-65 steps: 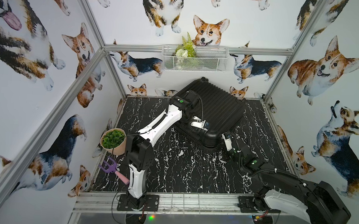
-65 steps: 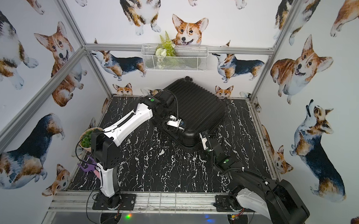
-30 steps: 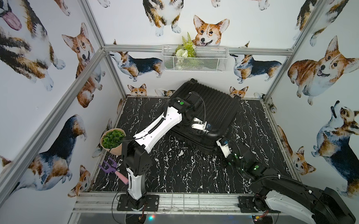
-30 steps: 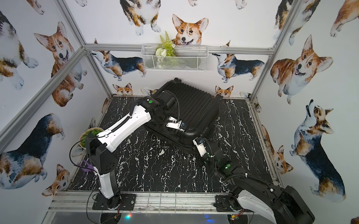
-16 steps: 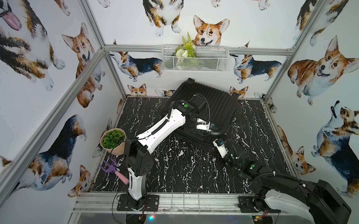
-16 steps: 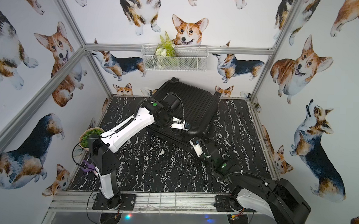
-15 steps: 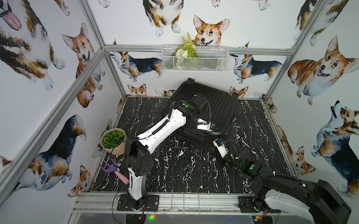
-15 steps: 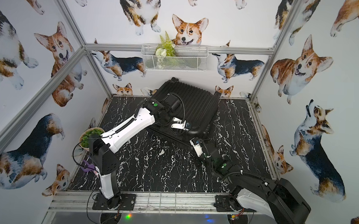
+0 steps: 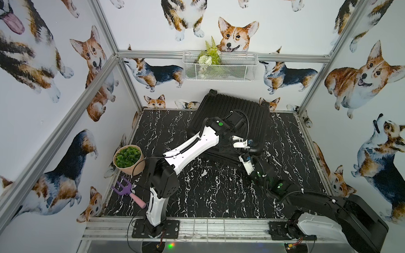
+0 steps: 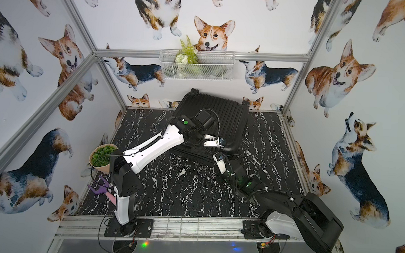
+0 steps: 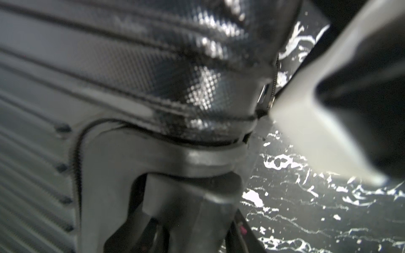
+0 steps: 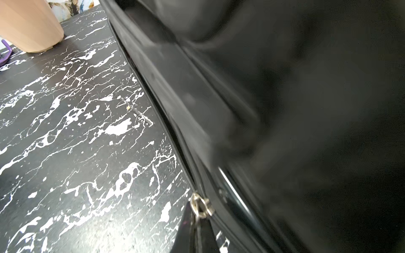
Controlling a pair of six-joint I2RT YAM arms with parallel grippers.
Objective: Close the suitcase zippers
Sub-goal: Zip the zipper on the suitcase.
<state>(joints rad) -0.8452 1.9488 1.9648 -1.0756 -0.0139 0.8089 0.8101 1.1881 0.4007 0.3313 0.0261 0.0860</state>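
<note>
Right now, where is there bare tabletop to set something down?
Widest: the tabletop between the suitcase and the front rail. Also a strip right of the suitcase. Crowded: potted plant and garden fork near-left; left gripper and right gripper, on the zipper pull, at the suitcase's near corner.

Tabletop (image 9: 205, 190): suitcase (image 9: 223, 109) rear centre, under wall basket (image 9: 219, 71). Potted plant (image 9: 128, 156) left edge; garden fork (image 9: 128, 192) before it. Left hand (image 9: 249, 144) on suitcase's near right corner; right hand (image 9: 243, 158) just before, on zipper pull (image 12: 201, 206).

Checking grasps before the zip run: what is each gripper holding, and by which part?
The right gripper pinches the zipper pull by its metal ring. The left gripper seems clamped on the suitcase at its near corner.
</note>
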